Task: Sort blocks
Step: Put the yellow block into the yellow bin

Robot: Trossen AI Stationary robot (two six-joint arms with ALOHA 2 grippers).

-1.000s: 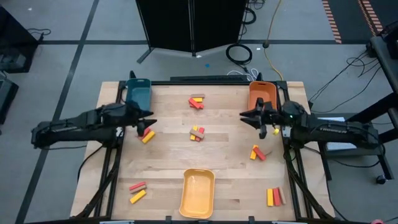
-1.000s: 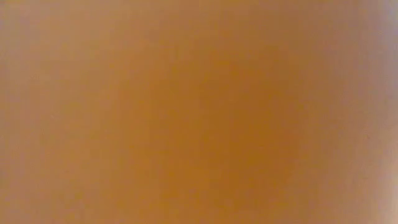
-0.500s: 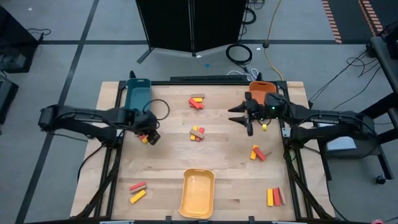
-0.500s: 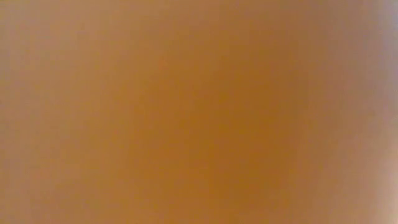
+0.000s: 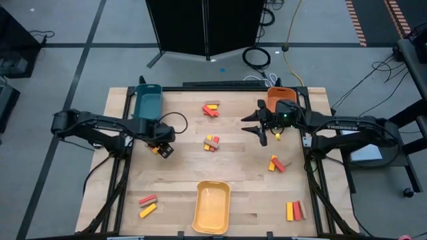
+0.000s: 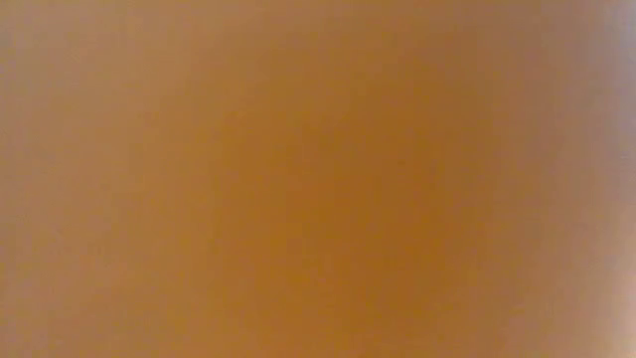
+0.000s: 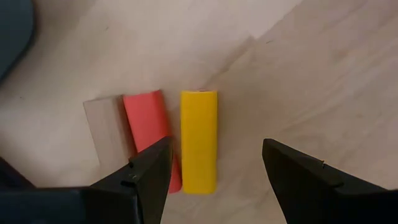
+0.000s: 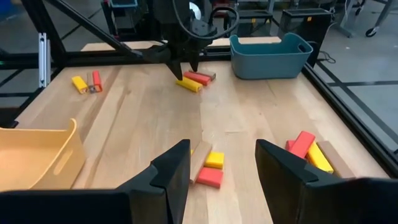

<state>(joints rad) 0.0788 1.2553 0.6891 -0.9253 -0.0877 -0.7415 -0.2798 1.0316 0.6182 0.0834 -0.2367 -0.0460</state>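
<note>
Even overhead light falls on the table [image 5: 240, 180], with soft, short shadows under both arms. The low view is a featureless orange blur. Close wrist shots stay sharp, though near fingers [image 7: 140, 180] soften.

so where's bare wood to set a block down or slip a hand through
Bare wood lies between the yellow rectangular tray and the red, brown and yellow blocks at the near left, and between the teal tray and the far block cluster. It also lies around the centre block cluster, flanked by the left gripper and right gripper.
</note>
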